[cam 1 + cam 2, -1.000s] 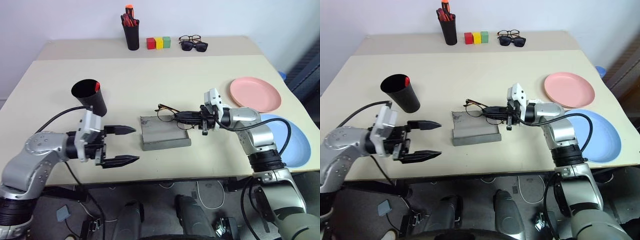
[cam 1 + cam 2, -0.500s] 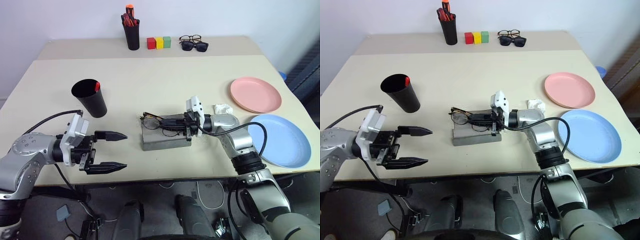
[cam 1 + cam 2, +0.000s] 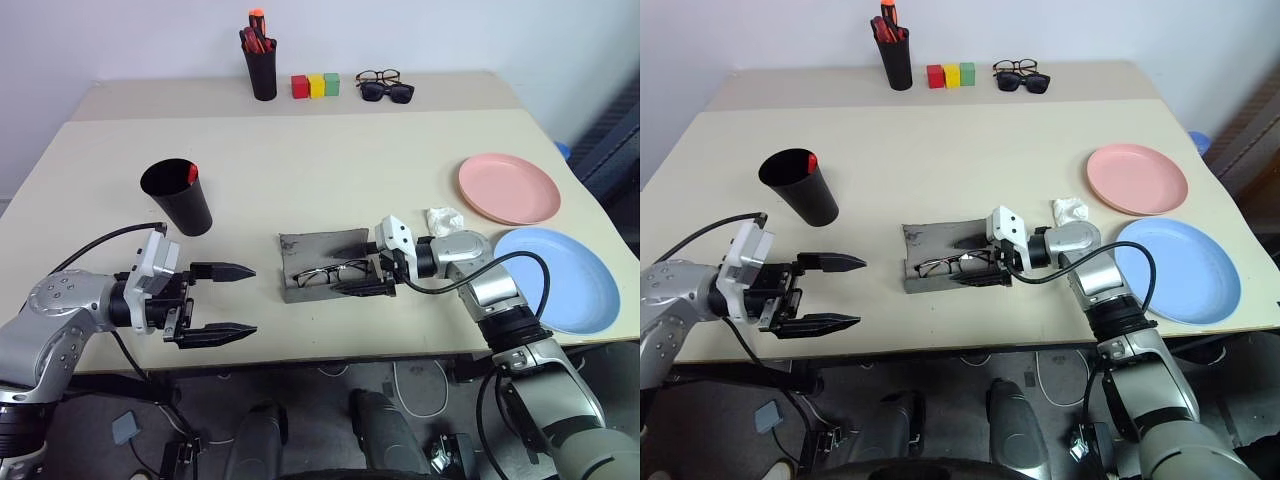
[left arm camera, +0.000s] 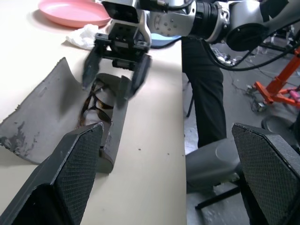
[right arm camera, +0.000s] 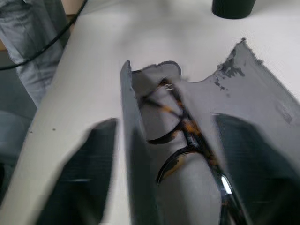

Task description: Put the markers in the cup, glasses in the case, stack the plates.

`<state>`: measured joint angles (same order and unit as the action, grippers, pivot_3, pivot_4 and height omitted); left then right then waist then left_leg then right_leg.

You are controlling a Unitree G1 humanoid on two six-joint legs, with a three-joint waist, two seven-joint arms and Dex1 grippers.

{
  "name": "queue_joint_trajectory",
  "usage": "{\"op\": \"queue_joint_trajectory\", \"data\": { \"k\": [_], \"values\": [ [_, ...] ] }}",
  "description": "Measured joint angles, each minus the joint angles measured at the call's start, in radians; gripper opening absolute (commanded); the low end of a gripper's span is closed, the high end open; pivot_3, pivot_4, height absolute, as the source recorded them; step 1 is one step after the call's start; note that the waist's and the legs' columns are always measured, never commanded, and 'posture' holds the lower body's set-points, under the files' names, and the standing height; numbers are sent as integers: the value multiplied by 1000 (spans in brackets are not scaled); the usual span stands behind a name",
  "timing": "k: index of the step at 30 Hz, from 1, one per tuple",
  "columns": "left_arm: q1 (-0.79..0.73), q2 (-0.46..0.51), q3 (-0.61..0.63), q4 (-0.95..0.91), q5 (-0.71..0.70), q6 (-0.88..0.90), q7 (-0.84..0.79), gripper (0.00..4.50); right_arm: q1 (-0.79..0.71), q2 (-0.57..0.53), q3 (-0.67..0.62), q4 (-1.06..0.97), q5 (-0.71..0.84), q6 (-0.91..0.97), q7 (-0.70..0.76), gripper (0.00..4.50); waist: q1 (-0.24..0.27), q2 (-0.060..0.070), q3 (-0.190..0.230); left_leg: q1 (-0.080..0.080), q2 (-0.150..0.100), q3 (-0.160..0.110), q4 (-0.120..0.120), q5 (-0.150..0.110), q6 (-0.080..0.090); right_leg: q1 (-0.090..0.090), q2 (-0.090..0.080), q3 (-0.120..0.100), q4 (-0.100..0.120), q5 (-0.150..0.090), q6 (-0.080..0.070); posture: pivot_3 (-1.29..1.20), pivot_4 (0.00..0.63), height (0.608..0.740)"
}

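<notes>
One pair of glasses [image 3: 322, 273] is being released into the case [image 3: 320, 248] by the spread, empty right gripper [image 3: 362, 277]; beside the case, the left gripper [image 3: 243, 300] is being held open, empty; lid closing is likely being called for next.

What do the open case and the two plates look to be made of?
The case: grey, matte, felt-like covering over a seemingly stiff shell, with a scuffed, fuzzy-looking lid. The pink plate and the blue plate: probably plastic, with smooth, uniform colour, a thin rim and a soft sheen.

Both arms forward, left gripper [image 3: 232, 299] and right gripper [image 3: 352, 278] fingers spread.
</notes>
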<state>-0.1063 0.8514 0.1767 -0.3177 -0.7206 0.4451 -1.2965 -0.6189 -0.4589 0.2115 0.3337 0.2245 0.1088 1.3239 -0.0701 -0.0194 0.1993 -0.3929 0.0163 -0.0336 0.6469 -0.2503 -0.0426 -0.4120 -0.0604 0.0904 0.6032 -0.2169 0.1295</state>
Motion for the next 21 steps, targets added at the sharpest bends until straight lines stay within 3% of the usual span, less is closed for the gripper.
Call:
{"op": "queue_joint_trajectory", "data": {
  "k": [4, 6, 9, 14, 16, 21],
  "values": [
    [-78, -56, -20, 15, 43, -9, 77, 4500, 44, -41, -85, -122, 71, 67, -41, 3954, 11, 0, 0, 0, 0, 0, 0, 0, 0, 0, 0, 0, 0, 0, 0, 0, 150, 740],
    [-160, -108, -64, 60, 108, -32, 144, 4500, 134, -111, -158, -259, 114, 112, -71, 3954, 32, 0, 0, -1, -1, -1, 0, 0, 0, 1, 0, -1, -1, 0, 1, 0, 150, 740],
    [-243, -169, -125, 157, 211, -58, 242, 3652, 287, -197, -255, -417, 156, 173, -106, 3987, 34, -1, -1, -1, -1, -1, 0, 0, 0, 2, -1, -1, -3, 0, 1, 0, 150, 740],
    [-421, -291, -225, 354, 348, -94, 342, 1245, 681, -295, -470, -640, 166, 206, -191, 3987, 51, -1, -1, -1, -2, 1, 1, 0, 0, 2, -1, 0, -4, 0, 1, 0, 150, 740],
    [-476, -329, -259, 415, 392, -121, 358, 209, 775, -302, -526, -674, 144, 182, -213, 3987, 48, -2, -1, -1, -2, 1, 2, 0, 0, 3, -1, 1, -4, 0, 1, 0, 150, 740],
    [-658, -412, -340, 619, 521, -221, 402, 41, 989, -286, -622, -739, 97, 108, -270, 3987, 47, -5, -1, -1, -2, 1, 2, 0, 0, 3, -1, 1, -5, -2, 4, 0, 150, 740]
  ]
}}
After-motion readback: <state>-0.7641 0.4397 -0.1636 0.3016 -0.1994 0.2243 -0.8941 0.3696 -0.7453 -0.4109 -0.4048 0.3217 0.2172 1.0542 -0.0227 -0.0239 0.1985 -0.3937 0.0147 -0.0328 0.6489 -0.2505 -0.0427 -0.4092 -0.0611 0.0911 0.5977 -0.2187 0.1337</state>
